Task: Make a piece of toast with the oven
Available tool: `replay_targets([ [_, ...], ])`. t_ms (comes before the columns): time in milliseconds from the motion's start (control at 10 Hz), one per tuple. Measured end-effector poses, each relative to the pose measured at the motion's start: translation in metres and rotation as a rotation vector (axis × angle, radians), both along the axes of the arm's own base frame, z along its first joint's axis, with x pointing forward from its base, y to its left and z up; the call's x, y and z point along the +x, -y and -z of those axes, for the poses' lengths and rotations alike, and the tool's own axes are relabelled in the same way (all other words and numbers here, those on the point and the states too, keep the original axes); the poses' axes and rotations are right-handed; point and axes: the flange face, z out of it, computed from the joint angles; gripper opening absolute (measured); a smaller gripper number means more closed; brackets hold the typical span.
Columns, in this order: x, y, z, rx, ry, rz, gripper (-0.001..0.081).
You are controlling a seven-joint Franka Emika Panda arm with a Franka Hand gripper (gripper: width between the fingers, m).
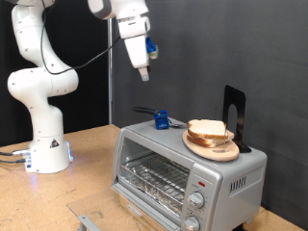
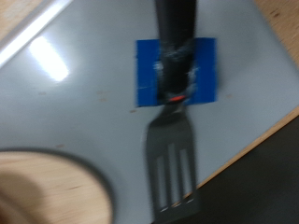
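The silver toaster oven [image 1: 231,173] stands at the exterior view's lower right, its wire rack [image 1: 154,175] showing in the front. Its glass door [image 1: 96,212] seems to hang open toward the lower left. The toast [image 1: 207,130], pale with a brown crust, lies on a round wooden plate [image 1: 214,147] on the oven's top. My gripper [image 1: 142,69] hangs in the air well above the oven's top, holding nothing, over a metal spatula [image 2: 173,163] with a black handle in a blue holder [image 1: 161,121]. My fingers do not show in the wrist view.
A black stand [image 1: 235,114] rises behind the plate on the oven top. The oven's knobs [image 1: 195,200] sit at the front right. The plate's rim [image 2: 56,187] shows beside the blue holder [image 2: 210,70] in the wrist view. The arm's white base [image 1: 43,149] stands on the wooden table.
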Motion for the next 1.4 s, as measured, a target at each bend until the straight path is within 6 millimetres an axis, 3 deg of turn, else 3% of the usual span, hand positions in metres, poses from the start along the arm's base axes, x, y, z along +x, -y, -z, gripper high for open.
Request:
replay_targets([
  [300,0.005,-0.004,0.004,-0.002,-0.013,-0.01,0.0808],
  [1000,-0.013,-0.041,0.063,-0.082,0.044,-0.03,0.0808],
  [1400,-0.018,-0.051,0.088,-0.095,0.063,-0.02,0.0808],
])
